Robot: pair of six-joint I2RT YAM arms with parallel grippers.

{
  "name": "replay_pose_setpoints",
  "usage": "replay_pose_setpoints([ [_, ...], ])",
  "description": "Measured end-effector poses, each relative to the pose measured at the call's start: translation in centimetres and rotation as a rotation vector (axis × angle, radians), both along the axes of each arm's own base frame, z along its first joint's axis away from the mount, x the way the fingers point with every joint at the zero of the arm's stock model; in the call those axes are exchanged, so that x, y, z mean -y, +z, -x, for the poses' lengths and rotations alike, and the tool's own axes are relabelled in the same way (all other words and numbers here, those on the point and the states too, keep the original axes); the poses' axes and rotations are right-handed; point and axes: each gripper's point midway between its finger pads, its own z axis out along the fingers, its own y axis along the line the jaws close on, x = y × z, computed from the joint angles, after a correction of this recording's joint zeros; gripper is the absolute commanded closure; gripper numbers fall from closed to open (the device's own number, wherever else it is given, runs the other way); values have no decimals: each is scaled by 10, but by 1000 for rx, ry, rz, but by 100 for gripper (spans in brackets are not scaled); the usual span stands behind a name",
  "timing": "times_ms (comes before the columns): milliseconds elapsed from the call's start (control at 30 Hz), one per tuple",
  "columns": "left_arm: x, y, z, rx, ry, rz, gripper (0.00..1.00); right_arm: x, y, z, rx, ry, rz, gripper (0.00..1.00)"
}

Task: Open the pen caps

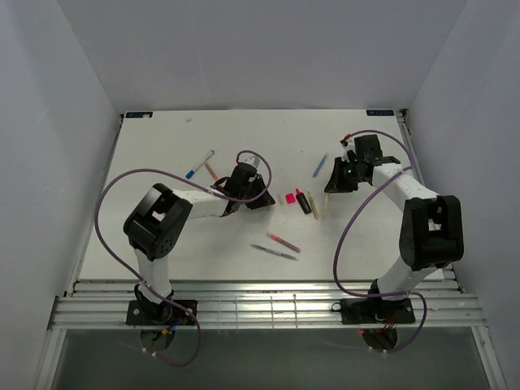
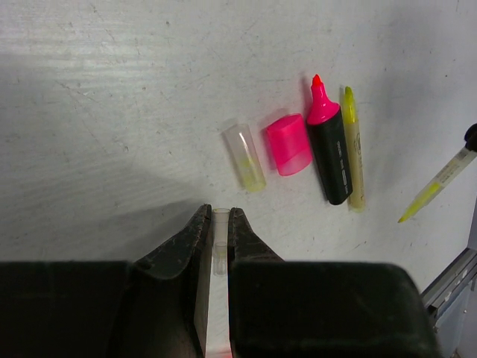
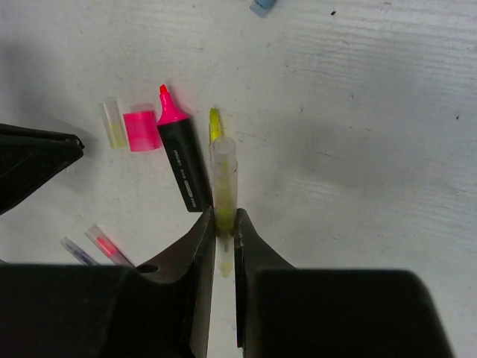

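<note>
Uncapping appears under way: left gripper (image 2: 218,212) clamped on a clear cap-like piece (image 2: 220,240), right gripper (image 3: 222,216) clamped on a yellow pen (image 3: 223,179). The pink cap (image 2: 288,144) and a clear cap (image 2: 244,156) lie loose beside the black highlighter (image 2: 332,160). Next, probably, the left must release its piece.

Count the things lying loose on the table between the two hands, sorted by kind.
Loose caps: 2, the clear cap and the pink cap
Uncapped highlighters: 2, the pink highlighter and the yellow highlighter
Total: 4
</note>
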Motion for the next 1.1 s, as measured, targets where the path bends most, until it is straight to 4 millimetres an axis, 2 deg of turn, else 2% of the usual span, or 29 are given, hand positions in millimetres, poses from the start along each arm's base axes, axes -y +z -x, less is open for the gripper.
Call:
replay_pose_setpoints([
  [267,8,-7,-8,-19,14,7,100,2,-30,4,-73,28,31,88],
  [567,11,-10,-13,-31,31,11,84,-1,-46,1,-91,38,33,78],
  [633,12,-10,-14,-29,35,11,73,-2,-48,1,-93,40,31,77],
  [667,12,-9,-15,-27,37,10,71,-2,-49,1,-96,41,31,76],
  [867,12,-10,-15,-27,45,6,61,-10,-55,2,-102,61,16,68],
  [1100,13,-8,-17,-16,51,12,55,-17,-59,4,-109,80,7,58],
])
